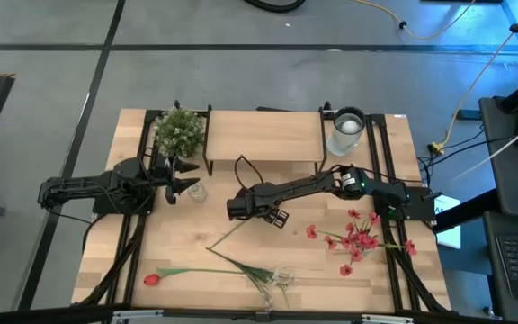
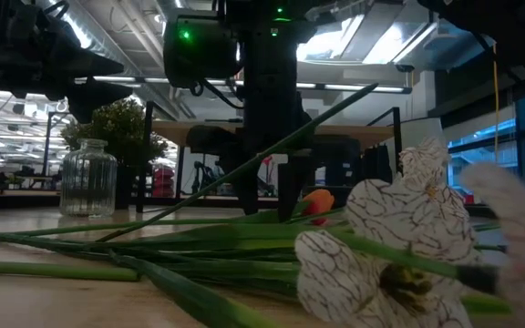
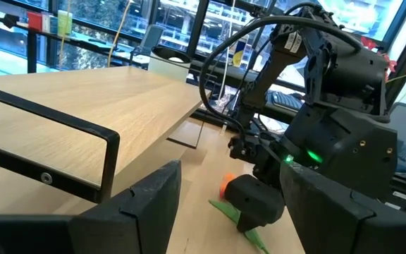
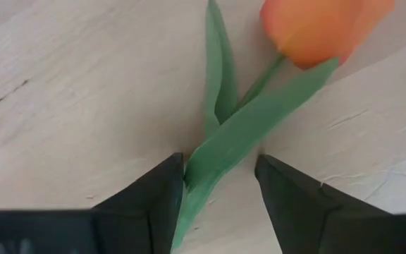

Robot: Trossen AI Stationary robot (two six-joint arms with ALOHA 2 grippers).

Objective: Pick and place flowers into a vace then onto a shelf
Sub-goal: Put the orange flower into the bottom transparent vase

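Here the right gripper point(image 4: 217, 187) has its jaws open around the orange tulip point(image 4: 316, 28), a soft-orange bloom on a leafy green stem, mid-table; the left gripper point(image 1: 187, 177) waits open beside the small glass jar point(image 1: 196, 191).

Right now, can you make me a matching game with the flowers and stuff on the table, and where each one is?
Things:
1. orange tulip
2. red tulip
3. red blossom spray
4. small glass jar

Places:
A. table's front left corner
B. between the right gripper's fingers
C. beside the left gripper
D. on the table's right side

Pairs: 1-B, 2-A, 3-D, 4-C
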